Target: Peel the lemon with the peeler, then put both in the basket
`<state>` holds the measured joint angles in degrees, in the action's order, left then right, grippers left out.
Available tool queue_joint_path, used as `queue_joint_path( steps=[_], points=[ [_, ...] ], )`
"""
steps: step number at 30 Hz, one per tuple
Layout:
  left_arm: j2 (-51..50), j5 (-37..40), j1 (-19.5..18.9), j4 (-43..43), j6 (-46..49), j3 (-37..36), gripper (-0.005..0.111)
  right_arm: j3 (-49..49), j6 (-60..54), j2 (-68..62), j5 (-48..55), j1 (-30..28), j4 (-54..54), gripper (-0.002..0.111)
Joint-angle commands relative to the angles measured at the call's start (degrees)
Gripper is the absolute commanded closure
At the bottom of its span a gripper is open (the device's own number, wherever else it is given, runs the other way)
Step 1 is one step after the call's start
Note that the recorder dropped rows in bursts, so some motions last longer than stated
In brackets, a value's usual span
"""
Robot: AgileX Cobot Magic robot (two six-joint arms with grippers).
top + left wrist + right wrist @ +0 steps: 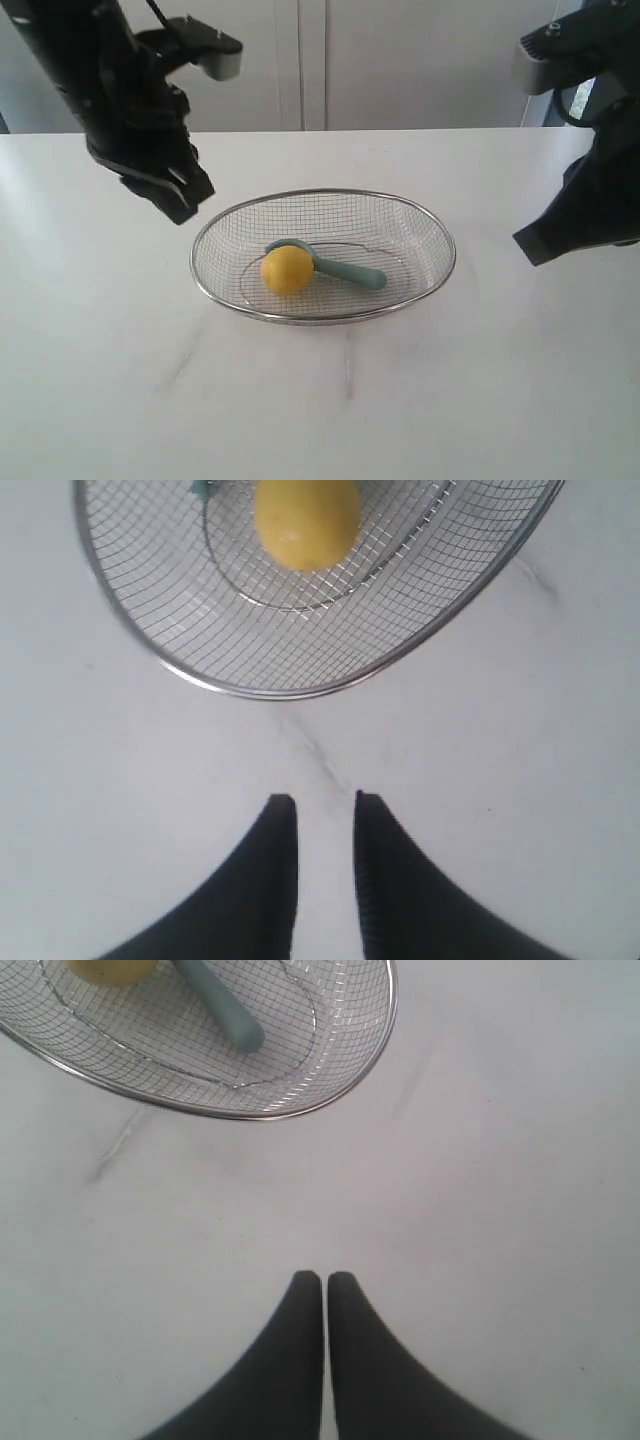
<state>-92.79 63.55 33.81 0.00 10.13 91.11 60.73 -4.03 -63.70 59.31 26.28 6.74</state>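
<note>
1. Left gripper (325, 815): jaws stood narrowly parted and empty, above the table (450, 400) just outside the basket (330, 319).
2. Right gripper (325, 1285): jaws were closed on nothing, apart from the basket.
3. The lemon (287, 270) and the peeler (350, 270) lay touching inside the basket.
4. Placing appeared complete. Any retreat was best made upward, clear of the rim.

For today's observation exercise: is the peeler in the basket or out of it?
In. The peeler lies inside the wire basket, on its mesh floor within the rim, its head next to the lemon.
</note>
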Motion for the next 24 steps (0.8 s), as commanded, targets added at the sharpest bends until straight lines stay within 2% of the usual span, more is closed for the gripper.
queue_joint_path(
  steps=[1,4,12,24],
  points=[
    [7.1,5.1,0.1,0.5,-1.8,0.3,0.097,-0.2,-0.2,0.3,-0.6,0.0,0.9,0.106],
    [11.7,5.2,0.1,0.0,-2.7,-1.3,0.107,-0.2,-0.2,0.3,-1.0,0.0,0.9,0.106],
    [21.6,2.5,0.1,0.4,-2.7,-12.1,0.107,-0.2,-0.2,0.3,-3.2,0.0,0.9,0.106],
    [22.0,3.6,0.1,0.5,-2.7,-12.4,0.107,-0.2,-0.2,0.3,-4.4,0.0,0.9,0.106]
  ],
)
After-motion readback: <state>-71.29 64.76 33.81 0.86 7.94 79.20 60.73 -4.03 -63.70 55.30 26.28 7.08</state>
